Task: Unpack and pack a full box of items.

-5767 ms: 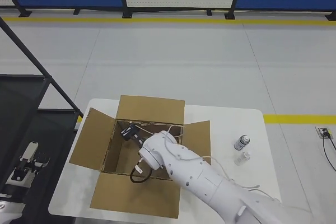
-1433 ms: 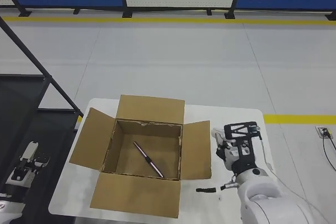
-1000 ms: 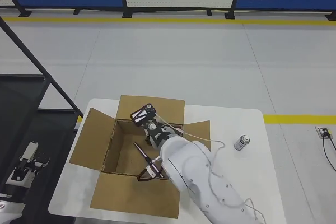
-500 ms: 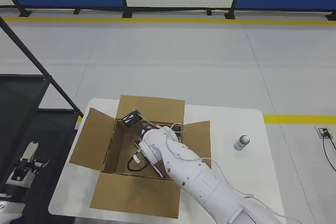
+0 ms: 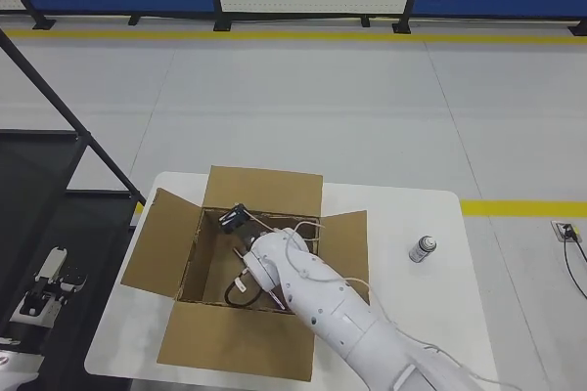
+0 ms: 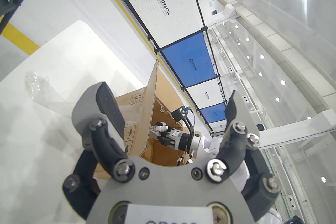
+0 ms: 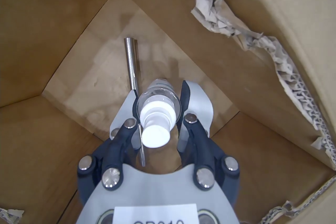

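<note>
An open cardboard box [image 5: 264, 188] stands on the white table [image 5: 411, 210]. My right arm [image 5: 286, 272] is inside it from above. In the right wrist view my right gripper [image 7: 160, 97] is opening around a small clear bottle with a white cap [image 7: 157, 114], low over the box floor [image 7: 86, 83]. A thin metal rod [image 7: 130, 62] lies on that floor just beside the bottle. My left gripper [image 6: 168, 101] is open and holds nothing, off to the side of the box flap [image 6: 152, 86].
A small spray can [image 5: 423, 248] stands on the table to the right of the box. The box's inner wall has torn, ragged cardboard [image 7: 236, 25]. A crumpled clear plastic wrap [image 6: 34, 82] lies on the table near my left gripper.
My right arm left the bottles at the table's right, took the clear bottle and carried it into the box. In the last half second it shifted slightly sideways.
</note>
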### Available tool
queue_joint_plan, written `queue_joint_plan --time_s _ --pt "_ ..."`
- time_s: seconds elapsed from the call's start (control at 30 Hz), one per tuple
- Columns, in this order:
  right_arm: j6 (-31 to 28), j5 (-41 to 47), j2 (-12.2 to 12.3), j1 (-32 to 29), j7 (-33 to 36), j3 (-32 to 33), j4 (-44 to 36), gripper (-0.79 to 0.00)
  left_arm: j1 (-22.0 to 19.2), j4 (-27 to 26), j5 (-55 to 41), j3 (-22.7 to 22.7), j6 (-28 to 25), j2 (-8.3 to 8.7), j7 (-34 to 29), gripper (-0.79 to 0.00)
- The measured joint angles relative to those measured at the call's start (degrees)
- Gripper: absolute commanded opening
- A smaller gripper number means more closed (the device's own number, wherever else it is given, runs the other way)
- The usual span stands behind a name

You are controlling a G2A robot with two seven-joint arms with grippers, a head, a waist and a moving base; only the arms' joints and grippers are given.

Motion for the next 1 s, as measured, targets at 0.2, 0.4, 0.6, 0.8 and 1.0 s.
queue_joint_plan --time_s 0.2,0.4,0.6,0.8,1.0 --pt "0.14 -1.99 0.26 -0.82 2.03 0.59 -2.31 -0.111 0.0 0.0 0.0 0.0 0.0 0.0 0.0 0.0" --pt "1.51 -6.91 2.04 -3.92 4.82 2.82 -13.19 -0.102 0.0 0.0 0.0 0.0 0.0 0.0 0.0 0.0" --pt "0.3 -16.62 6.02 -12.56 11.87 8.67 -32.54 -0.095 0.0 0.0 0.0 0.0 0.0 0.0 0.0 0.0" --pt "-0.61 -26.36 9.27 -22.9 16.28 17.24 -51.07 -0.105 0.0 0.0 0.0 0.0 0.0 0.0 0.0 0.0" --pt "-0.16 -35.15 11.57 -34.01 18.55 28.11 -70.54 -0.105 0.0 0.0 0.0 0.0 0.0 0.0 0.0 0.0"
